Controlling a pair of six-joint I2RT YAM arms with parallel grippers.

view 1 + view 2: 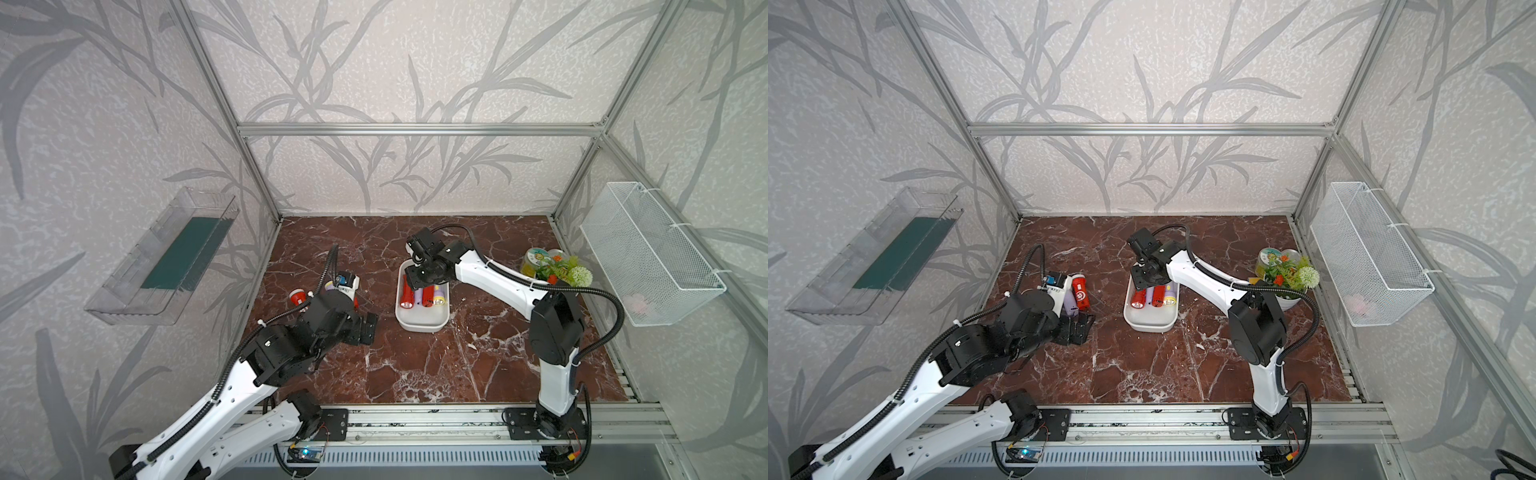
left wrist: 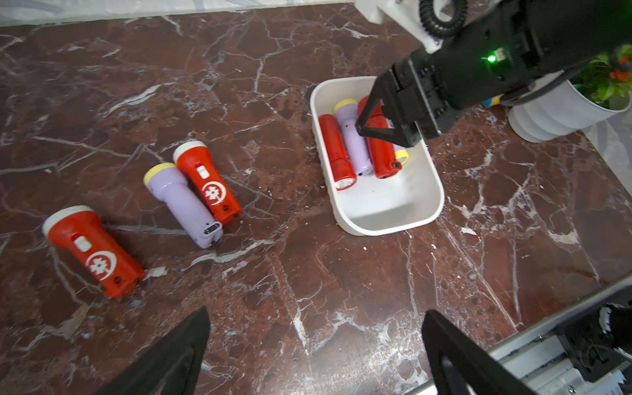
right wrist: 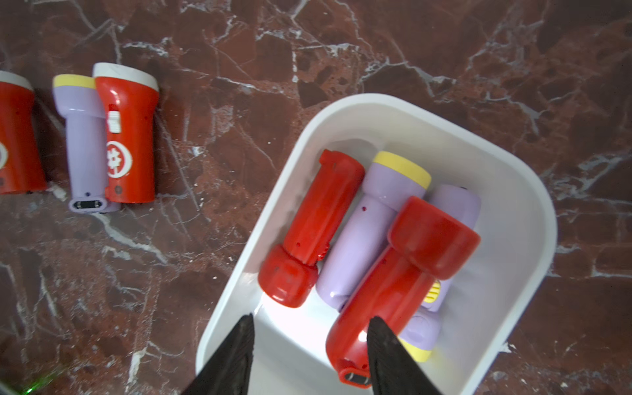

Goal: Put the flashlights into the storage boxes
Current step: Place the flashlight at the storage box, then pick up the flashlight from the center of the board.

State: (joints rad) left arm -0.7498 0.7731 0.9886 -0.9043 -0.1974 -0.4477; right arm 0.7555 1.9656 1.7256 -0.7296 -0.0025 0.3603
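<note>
The white storage box (image 3: 513, 191) stands mid-table, also in both top views (image 1: 419, 326) (image 1: 1150, 325). Several flashlights lie in it: a red one (image 3: 314, 212), a lavender one (image 3: 369, 222), another lavender one (image 3: 455, 205), and a red one (image 3: 393, 273) lying across them. My right gripper (image 3: 310, 318) hangs open over the box; that top red flashlight lies below the fingers, clear of both. Three flashlights lie on the table left of the box: red (image 2: 92, 249), lavender (image 2: 181, 201), red (image 2: 208, 184). My left gripper (image 2: 316, 311) is open and empty above bare table.
A potted plant (image 1: 557, 270) and a round jar (image 1: 536, 257) stand at the right rear. A white wire basket (image 1: 648, 257) hangs on the right wall and a clear tray (image 1: 166, 257) on the left wall. Aluminium posts frame the red marble table (image 1: 436, 374).
</note>
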